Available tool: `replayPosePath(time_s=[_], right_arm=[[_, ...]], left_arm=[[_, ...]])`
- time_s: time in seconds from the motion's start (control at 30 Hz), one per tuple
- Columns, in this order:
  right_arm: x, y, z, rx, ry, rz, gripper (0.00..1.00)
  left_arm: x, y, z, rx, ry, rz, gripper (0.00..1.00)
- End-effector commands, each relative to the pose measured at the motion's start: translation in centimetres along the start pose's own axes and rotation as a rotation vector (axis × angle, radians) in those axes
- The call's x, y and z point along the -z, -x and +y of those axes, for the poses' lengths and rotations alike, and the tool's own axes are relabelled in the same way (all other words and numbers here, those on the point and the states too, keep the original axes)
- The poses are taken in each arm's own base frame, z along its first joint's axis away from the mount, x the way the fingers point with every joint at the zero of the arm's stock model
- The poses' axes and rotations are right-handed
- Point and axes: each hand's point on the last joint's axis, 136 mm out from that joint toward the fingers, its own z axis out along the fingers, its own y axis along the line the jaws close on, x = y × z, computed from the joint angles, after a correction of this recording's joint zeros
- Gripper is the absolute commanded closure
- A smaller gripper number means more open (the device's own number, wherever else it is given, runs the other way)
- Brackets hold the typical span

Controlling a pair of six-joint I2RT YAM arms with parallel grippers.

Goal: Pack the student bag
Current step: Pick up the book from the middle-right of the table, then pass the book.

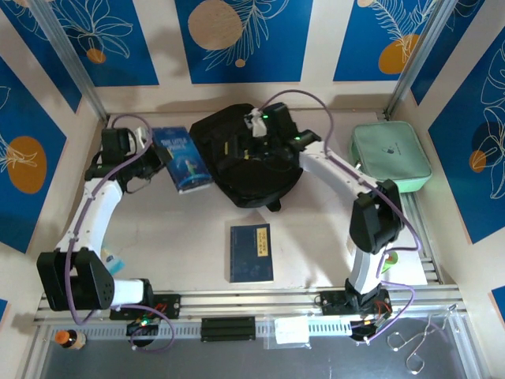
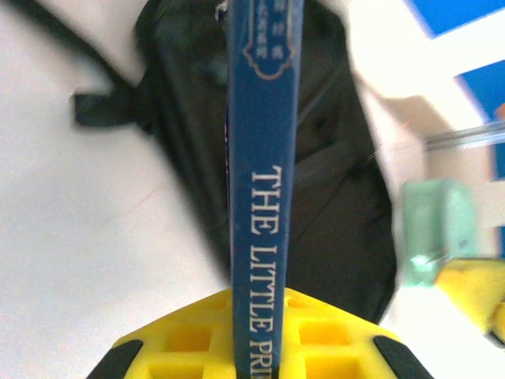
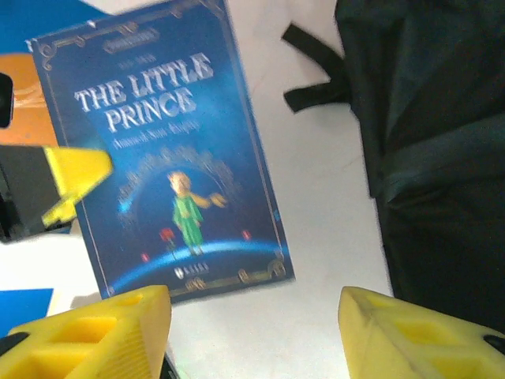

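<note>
From above, you see the student bag (image 1: 248,158) at twelve o'clock on the desk (image 1: 181,237), with the Little Prince book (image 1: 180,162) at its nine o'clock. In the left wrist view, your left jaws are clamped on that book. In the right wrist view, your right jaws stand apart, with the bag at three o'clock.

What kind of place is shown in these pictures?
Probably a robot test booth: left arm and right arm bolted to an aluminium rail, walls of printed blue panels, and staged props, the student bag and a book.
</note>
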Motion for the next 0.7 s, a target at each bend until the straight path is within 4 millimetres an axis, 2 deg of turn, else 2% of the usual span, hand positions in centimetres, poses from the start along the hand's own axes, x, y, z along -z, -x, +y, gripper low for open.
replayPosePath(time_s=[0.0,0.1,0.2,0.27,0.43,0.57,0.67], right_arm=[[1.3,0.1,-0.7,-0.100,0.133,-0.005,0.39],[3.5,1.0,-1.8,-0.167,0.204,-0.053,0.33],[5.1,1.3,-3.3,-0.235,0.212,-0.083,0.28],[6.2,1.5,-4.3,-0.287,0.227,-0.110,0.24],[8.2,1.9,-7.0,-0.442,0.244,-0.171,0.16],[8.9,2.5,-8.4,-0.564,0.276,-0.184,0.14],[8.6,2.3,-8.8,-0.620,0.291,-0.176,0.13]], left_arm=[[-0.9,5.0,-5.8,0.049,-0.247,-0.121,1.00],[-3.4,6.9,-8.1,0.110,-0.356,-0.151,1.00],[-6.6,6.9,-10.6,0.148,-0.421,-0.123,1.00],[-8.6,6.3,-12.2,0.173,-0.454,-0.106,1.00],[-12.1,4.4,-14.6,0.233,-0.482,-0.110,1.00],[-14.4,2.3,-16.3,0.273,-0.502,-0.107,1.00],[-15.7,1.1,-17.3,0.306,-0.525,-0.110,1.00]])
